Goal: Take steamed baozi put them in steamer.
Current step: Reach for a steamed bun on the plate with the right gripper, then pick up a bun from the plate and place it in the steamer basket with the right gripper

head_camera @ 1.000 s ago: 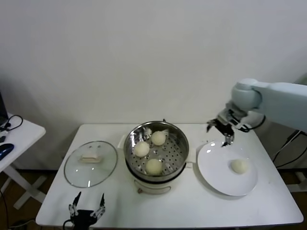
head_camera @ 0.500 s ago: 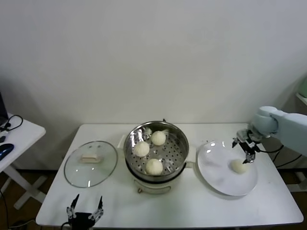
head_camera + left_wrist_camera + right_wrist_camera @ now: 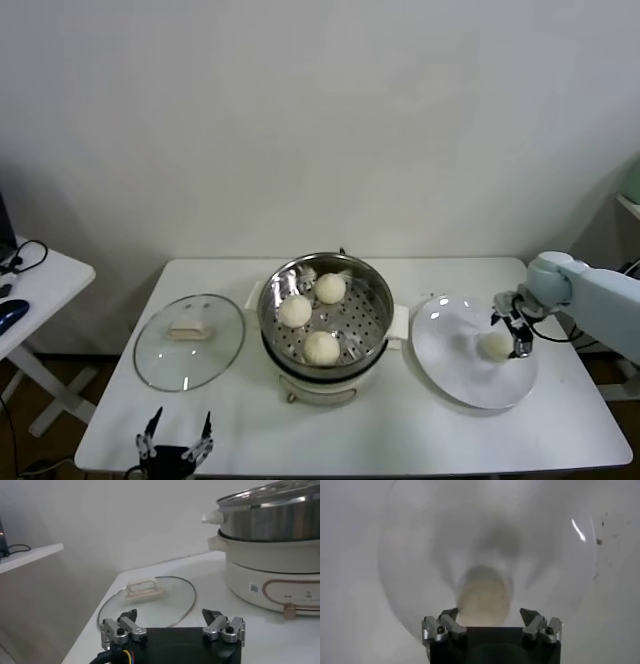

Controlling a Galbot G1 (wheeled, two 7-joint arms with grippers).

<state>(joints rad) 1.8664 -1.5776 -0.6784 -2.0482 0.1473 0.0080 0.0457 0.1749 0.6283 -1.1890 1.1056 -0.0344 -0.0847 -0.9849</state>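
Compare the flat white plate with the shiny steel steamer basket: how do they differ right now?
The flat white plate holds one cream-white bun; the shiny steel steamer basket holds three. The plate is shallow and solid, the basket deep and perforated. The open right gripper hangs over the plate's bun; none is at the basket. Both are round.

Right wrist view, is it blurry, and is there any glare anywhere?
Right wrist view: yes, the baozi and white plate are smeared soft, with a bright glint on the plate rim. Head view: sharp, small glints on the plate. Left wrist view: clear, the glass lid shows no strong glare.
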